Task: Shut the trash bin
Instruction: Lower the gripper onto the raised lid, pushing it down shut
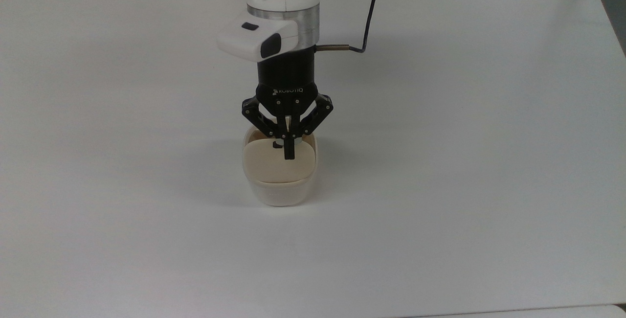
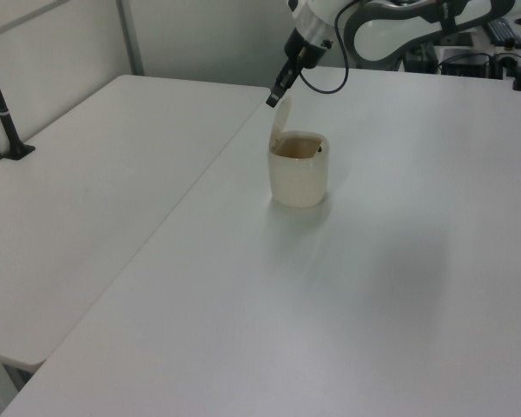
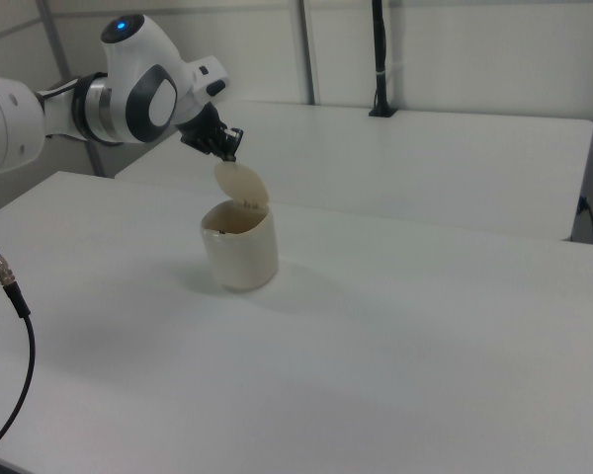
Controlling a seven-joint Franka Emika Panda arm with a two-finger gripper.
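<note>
Cream trash bin [image 1: 280, 188], lid [image 1: 274, 164] raised | tool [image 1: 289, 154] pinched together, empty, at lid's top edge

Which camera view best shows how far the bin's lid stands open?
The left view: the lid shows nearly edge-on, raised above the trash bin. The right view shows the lid tilted up. The top view flattens the lid, partly behind the end effector.
</note>
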